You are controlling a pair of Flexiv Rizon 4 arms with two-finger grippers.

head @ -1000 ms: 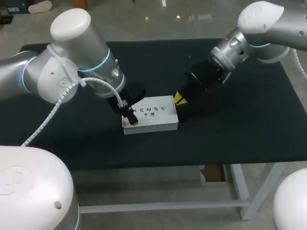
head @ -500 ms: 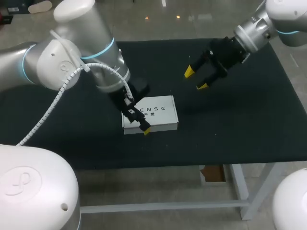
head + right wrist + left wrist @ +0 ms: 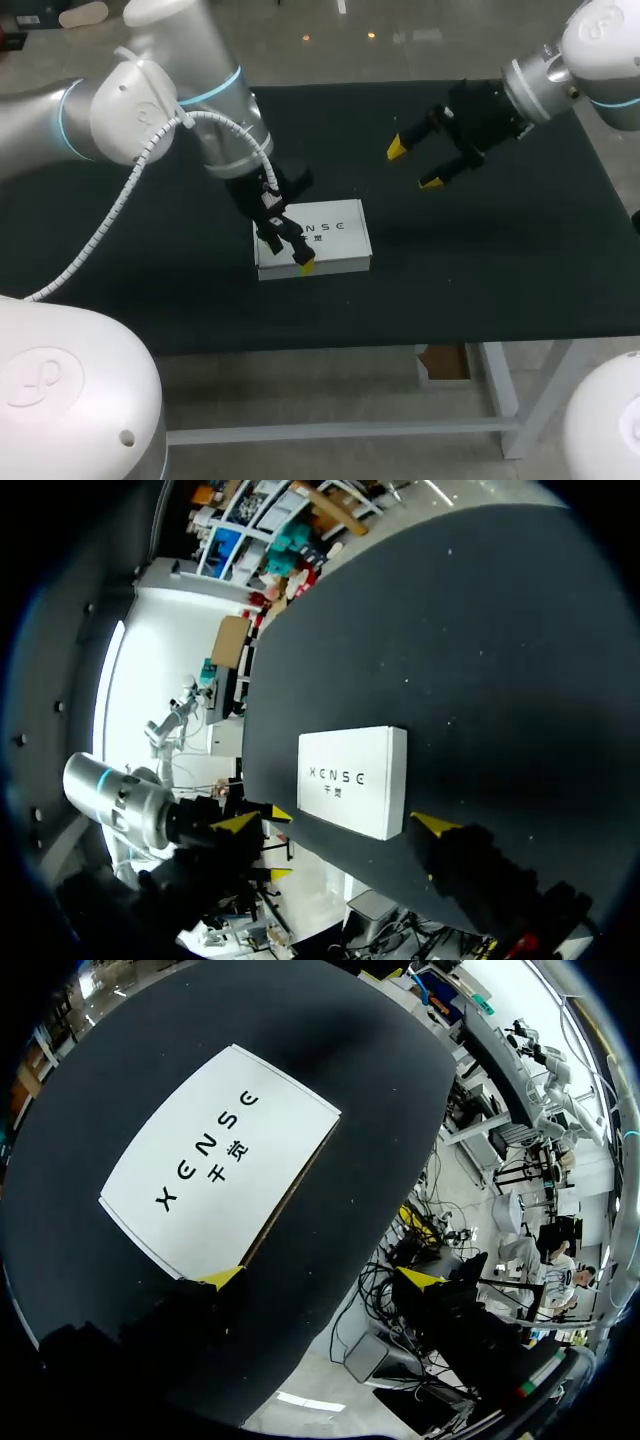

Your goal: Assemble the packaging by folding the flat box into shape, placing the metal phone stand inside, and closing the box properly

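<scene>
Gaping over the shut white box (image 3: 330,238) on the bench (image 3: 500,270) is my left claw (image 3: 289,252). My right claw (image 3: 415,166), likewise spread, hangs well apart from it.

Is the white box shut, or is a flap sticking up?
Shut: the white box lies flat on the table, its top face level and no flap raised in any view. Contents cannot be seen.

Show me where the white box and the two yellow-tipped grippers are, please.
white box (image 3: 335,243), head view, its top face.
left gripper (image 3: 320,1280), left wrist view, midway between its fingertips.
right gripper (image 3: 414,165), head view, midway between its fingertips.
</scene>
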